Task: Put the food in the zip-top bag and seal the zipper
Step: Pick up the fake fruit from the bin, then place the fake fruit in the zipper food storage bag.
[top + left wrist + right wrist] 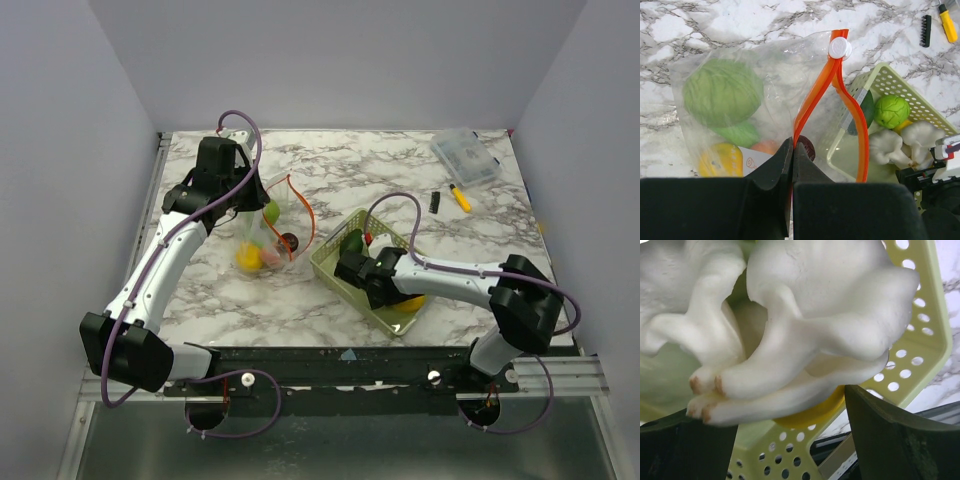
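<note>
1. Top view.
   - The bag (262, 238) stands just left of the basket (372, 262).
   - The left gripper (243, 203) holds the bag up by its rim.
   - Green, yellow and reddish food shows inside the bag.
   - The zipper (305, 215) bows open in a loop, and the mouth faces the basket.
   - The right gripper (352, 268) is down inside the basket.
   - Status, as judged: filling is partly done, food is left in the basket, and sealing has not begun.

2. Left wrist view.
   - The fingers are closed tight on one side of the zipper, partway along it.
   - The held side of the zipper runs away from the gripper to the white slider (840, 48) at the far end.
   - One track is pulled to a bend by the gripper and the other bulges toward the basket, so the mouth gapes.
   - In the bag, left of the basket: a cabbage (722, 92), a yellow piece (720, 160) and a dark item by the fingertips.
   - In the basket: a green ball (891, 111) and mushrooms (890, 147).

3. Right wrist view.
   - The fingers are apart, one on either side of the mushrooms.
   - Whether they touch the mushrooms cannot be told.
   - A yellow fruit (810, 412) lies under the mushrooms on the basket floor.
   - The mushrooms look like the next piece to go to the bag.
</note>
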`<state>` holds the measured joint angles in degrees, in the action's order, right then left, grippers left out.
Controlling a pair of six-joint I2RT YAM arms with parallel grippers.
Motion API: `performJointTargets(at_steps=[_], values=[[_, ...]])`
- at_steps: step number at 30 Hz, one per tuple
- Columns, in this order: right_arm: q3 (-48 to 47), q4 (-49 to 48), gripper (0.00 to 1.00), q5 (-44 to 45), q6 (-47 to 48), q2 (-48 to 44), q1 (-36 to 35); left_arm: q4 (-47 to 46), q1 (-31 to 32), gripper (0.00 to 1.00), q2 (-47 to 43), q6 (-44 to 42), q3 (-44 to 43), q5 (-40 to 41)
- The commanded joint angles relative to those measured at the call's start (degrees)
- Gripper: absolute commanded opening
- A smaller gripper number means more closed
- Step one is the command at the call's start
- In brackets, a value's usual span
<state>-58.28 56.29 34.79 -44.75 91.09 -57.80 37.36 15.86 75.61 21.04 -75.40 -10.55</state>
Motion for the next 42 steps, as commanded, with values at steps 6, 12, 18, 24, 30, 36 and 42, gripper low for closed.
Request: performJointTargets(at_steps=[6,12,18,24,30,36,42], values=[[0.95,-1.87,0.6,2.71,-2.1,3.07,-0.38,-0.52,-0.21,0.0,0.5,0.23,0.01,-0.79],[0.07,-0.46,0.41,0.7,-1.16,-1.74,-0.38,-0.45,-0.21,0.0,0.59,0.23,0.07,-0.63],[-0.08,-0.54,0.21,-3.14,1.43,-8.23,-0.38,-0.38,-0.19,0.0,0.79,0.23,-0.01,-0.54],[-2.72,-1.65,0.0,-8.05,3.87,-14.69,-0.38,-0.41,-0.21,0.0,0.9,0.14,-0.01,-0.35],[-4.94,-8.22,0.0,-11.38,6.99,-21.03,-0.38,-0.32,-0.21,0.0,0.99,0.14,-0.01,-0.35],[-3.07,-25.2,0.0,-12.77,8.97,-27.54,-0.38,-0.3,-0.21,0.0,0.82,0.14,-0.01,-0.33],[3.24,-55.0,0.0,-20.69,9.5,-27.96,-0.25,-0.37,-0.24,0.0,0.72,0.23,0.03,-0.37]])
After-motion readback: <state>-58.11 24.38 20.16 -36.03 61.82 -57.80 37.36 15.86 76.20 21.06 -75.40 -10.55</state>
